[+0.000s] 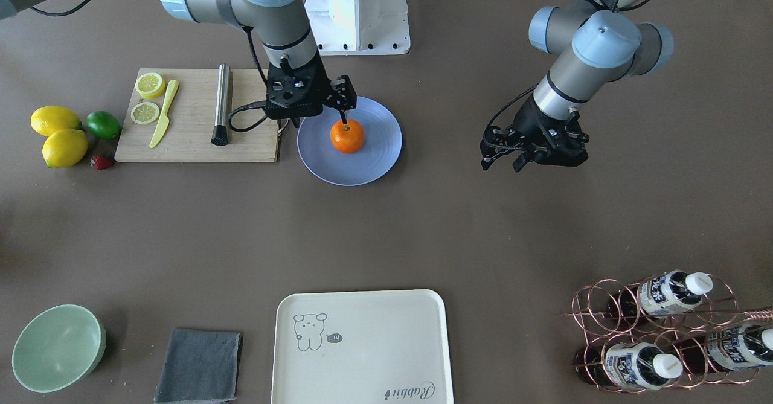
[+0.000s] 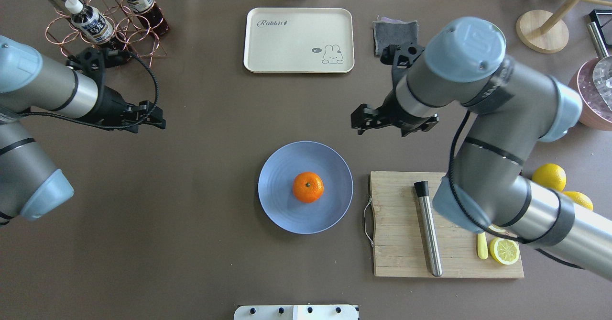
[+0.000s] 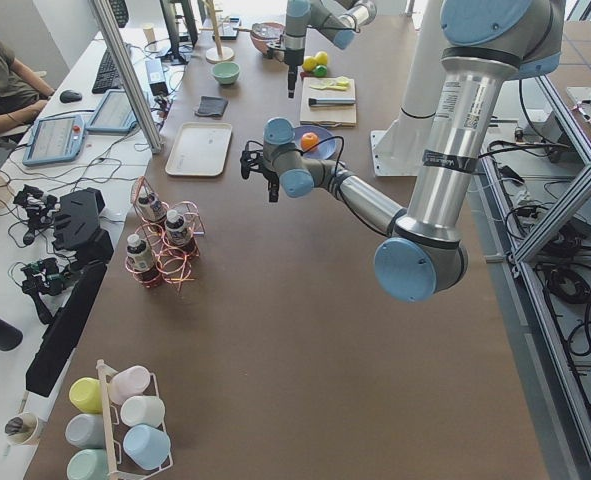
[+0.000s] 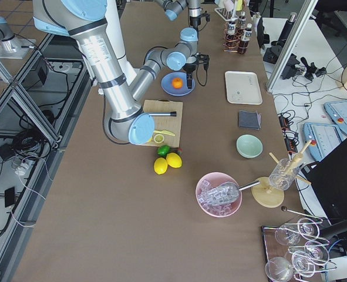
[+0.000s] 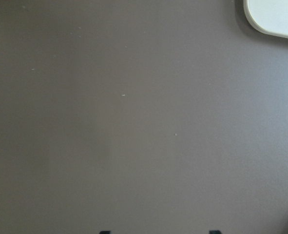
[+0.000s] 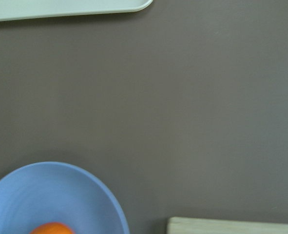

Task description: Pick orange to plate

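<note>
- sitting near the middle of the plate point(image 2: 282, 212), the orange point(image 2: 308, 186) rested stem dot up, on the robot's side of the table.
- just right of the plate lay a wooden cutting board point(image 2: 397, 234) carrying a steel rod point(image 2: 429, 234), a yellow knife point(image 2: 483, 248) and a lemon slice point(image 2: 507, 251).
- beyond the plate's far rim, the right gripper point(image 2: 382, 124) hung raised above the table, clear of the orange and not touching it; its jaws stood apart, gripping nothing.
- the right wrist view caught the plate's far rim and a sliver of the orange at its bottom edge.
- across the table at about the same depth, the left gripper point(image 2: 150, 118) hovered well apart from the plate, its fingertips spread over the table, holding nothing.
- farther out lay a cream tray point(image 2: 296, 47) printed with a rabbit, with a grey cloth point(image 2: 394, 30) to its right.
- at the far left corner, a copper wire rack point(image 2: 62, 38) held capped bottles point(image 2: 88, 21).
- a pale green bowl point(image 1: 90, 355) stood at the far right corner.
</note>
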### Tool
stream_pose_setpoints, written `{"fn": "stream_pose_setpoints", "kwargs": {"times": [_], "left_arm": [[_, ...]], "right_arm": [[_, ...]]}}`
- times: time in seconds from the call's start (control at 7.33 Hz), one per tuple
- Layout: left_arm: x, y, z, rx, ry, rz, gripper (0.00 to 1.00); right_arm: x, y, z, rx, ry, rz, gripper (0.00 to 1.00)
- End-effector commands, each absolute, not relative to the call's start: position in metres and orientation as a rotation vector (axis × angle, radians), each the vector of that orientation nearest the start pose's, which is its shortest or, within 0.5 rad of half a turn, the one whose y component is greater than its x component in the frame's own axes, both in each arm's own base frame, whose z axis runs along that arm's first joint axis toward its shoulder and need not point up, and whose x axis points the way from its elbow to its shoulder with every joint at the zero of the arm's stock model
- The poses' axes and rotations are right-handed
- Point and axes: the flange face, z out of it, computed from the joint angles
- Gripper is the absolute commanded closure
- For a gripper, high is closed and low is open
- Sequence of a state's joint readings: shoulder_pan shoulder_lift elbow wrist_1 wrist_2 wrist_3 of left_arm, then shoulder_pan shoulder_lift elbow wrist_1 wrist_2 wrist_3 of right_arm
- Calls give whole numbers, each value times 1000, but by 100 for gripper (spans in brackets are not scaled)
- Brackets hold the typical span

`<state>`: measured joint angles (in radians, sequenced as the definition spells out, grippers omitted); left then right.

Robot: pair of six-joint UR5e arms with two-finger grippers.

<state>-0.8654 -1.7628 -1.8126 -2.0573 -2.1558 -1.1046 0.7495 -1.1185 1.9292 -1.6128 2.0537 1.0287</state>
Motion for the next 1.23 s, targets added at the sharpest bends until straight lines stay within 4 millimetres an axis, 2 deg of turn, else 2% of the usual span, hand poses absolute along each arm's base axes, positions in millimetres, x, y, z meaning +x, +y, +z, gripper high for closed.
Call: {"fn": "stream_pose_setpoints", "kwargs": {"times": [0.0,0.14,0.27,0.41,0.55,0.68,0.82,0.95,1.09], "left_arm": [[190,-481,448,147,1031,10,26],[142,-483,473,153,1013,19,25],[104,-485,496,181,956,73,24],[52,-492,515,182,886,113,18],[-9,-493,532,175,833,162,4],[-49,-497,531,158,813,201,3],[-74,-491,528,139,815,165,3],[-86,-485,536,132,816,135,3],[-87,-483,532,136,816,127,2]], "right_arm": [[-216,-509,390,115,-787,-171,0],[-142,-522,458,111,-775,-250,0],[-77,-530,523,112,-780,-313,0],[-21,-537,577,116,-763,-345,0],[19,-533,618,114,-756,-368,0],[48,-527,648,102,-757,-351,0],[67,-514,668,96,-759,-337,0],[73,-509,672,90,-758,-328,0],[76,-505,674,93,-759,-319,0]]}}
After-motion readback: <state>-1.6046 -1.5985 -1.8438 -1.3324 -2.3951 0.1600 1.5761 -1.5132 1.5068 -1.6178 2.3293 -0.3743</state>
